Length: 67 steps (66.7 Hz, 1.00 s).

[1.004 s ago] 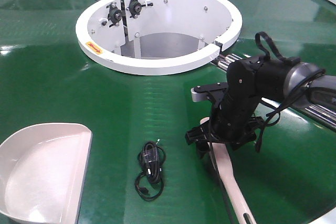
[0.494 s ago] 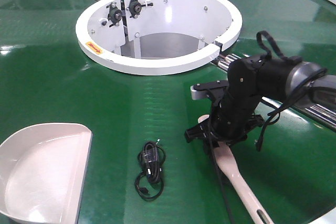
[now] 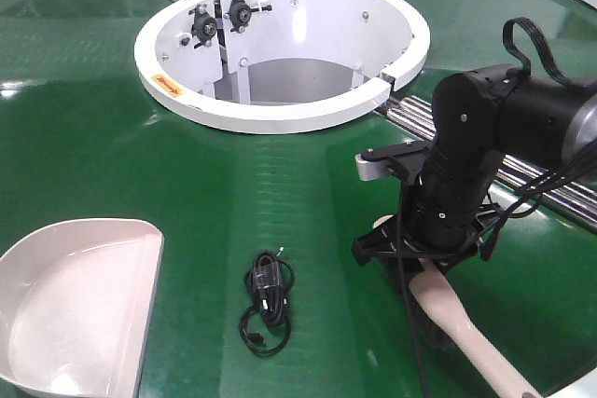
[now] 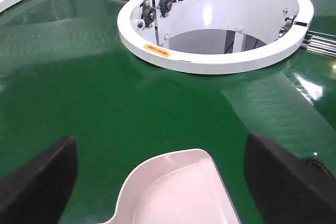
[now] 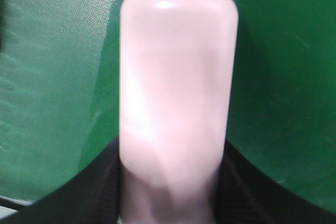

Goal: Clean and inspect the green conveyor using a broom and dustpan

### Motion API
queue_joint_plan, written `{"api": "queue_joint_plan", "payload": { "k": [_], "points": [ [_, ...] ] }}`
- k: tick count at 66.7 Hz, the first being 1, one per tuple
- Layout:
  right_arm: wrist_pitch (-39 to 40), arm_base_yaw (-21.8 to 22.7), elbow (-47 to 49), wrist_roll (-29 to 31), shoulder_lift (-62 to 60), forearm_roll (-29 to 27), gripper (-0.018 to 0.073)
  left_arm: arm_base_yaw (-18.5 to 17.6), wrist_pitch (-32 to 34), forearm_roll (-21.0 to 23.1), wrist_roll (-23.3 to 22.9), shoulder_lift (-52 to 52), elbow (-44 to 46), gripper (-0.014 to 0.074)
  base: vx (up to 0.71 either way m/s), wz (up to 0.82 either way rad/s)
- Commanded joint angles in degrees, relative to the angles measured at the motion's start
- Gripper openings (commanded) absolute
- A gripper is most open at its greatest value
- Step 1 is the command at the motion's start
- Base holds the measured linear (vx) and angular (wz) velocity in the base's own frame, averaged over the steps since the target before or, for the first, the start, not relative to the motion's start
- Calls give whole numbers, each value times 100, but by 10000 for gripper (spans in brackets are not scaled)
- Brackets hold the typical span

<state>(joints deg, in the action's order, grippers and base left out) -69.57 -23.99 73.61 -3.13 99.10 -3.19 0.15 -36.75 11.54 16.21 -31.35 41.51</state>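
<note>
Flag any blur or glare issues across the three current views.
Front view: sharp, with soft light streaks on the green conveyor. Left wrist view: white hub crisp, a glare patch on the belt at right, the left tool showing as dark soft-edged shapes. Right wrist view: the broom is out of focus, one highlight near its end.

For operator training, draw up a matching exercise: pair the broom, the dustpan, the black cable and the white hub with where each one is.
1 broom
2 dustpan
3 black cable
4 white hub

A lower left of the front view
B in the right gripper
C middle of the green conveyor
D loose, between dustpan and broom

Pairs: 1-B, 2-A, 3-D, 4-C
</note>
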Motion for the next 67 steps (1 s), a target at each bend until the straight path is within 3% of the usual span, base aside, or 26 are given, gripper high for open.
{"api": "queue_joint_plan", "payload": {
  "k": [1,25,29,36,40,46,50,59,67],
  "points": [
    [-252,24,155,-56,-284,7,-6,-34,426,92,-23,-50,202,594,0,0],
    [16,24,155,-265,-284,7,-5,-42,315,92,30,-50,202,594,0,0],
    [16,24,155,-265,-284,7,-5,-42,291,78,199,-50,202,594,0,0],
    [17,24,155,-260,-284,7,-5,-42,273,-64,899,-50,202,594,0,0],
    [17,24,155,-260,-284,7,-5,-42,267,-115,1536,-50,202,594,0,0],
    [17,24,155,-260,-284,7,-5,-42,259,-215,3042,-50,202,594,0,0],
    [17,24,155,-260,-284,7,-5,-42,231,-320,4444,-50,202,594,0,0],
    [-11,24,155,-259,-284,7,-5,-42,241,-591,7038,-50,202,594,0,0],
    [-11,24,155,-259,-284,7,-5,-42,363,-589,8236,-50,202,594,0,0]
  ]
}}
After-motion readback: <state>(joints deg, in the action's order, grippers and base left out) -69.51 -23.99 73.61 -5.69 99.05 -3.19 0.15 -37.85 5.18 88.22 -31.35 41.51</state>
